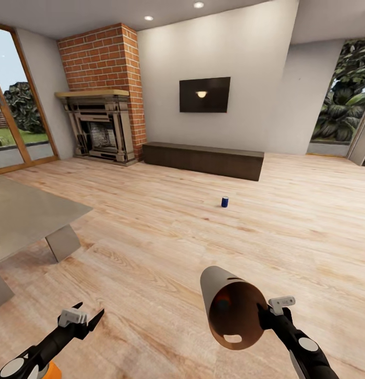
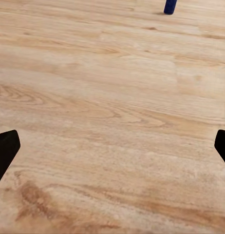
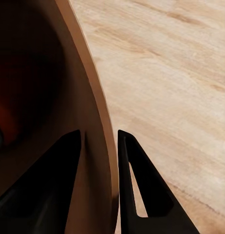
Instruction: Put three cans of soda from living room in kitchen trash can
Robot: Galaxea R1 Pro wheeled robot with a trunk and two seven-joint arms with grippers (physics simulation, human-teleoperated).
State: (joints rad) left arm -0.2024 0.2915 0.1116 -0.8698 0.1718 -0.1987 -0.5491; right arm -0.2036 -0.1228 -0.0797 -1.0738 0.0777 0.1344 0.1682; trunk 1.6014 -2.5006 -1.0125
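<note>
The dark blue soda can (image 1: pixel 224 201) stands upright on the wooden floor of the living room, well ahead of both arms, and its lower part shows at the edge of the left wrist view (image 2: pixel 170 6). My right gripper (image 1: pixel 265 317) is shut on the rim of the trash can (image 1: pixel 230 305), which hangs tilted with its coppery mouth toward the head camera. In the right wrist view the two fingers (image 3: pixel 137 180) straddle the bin wall (image 3: pixel 95 117), and a dim orange shape (image 3: pixel 3 114) lies deep inside. My left gripper (image 1: pixel 81 319) hangs low over the floor, open and empty.
The stone coffee table (image 1: pixel 24 216) stands at the left. A long dark low cabinet (image 1: pixel 203 159), the brick fireplace (image 1: pixel 101 126) and the wall TV (image 1: pixel 204 95) line the far wall. Something orange (image 1: pixel 51 371) shows beside my left arm.
</note>
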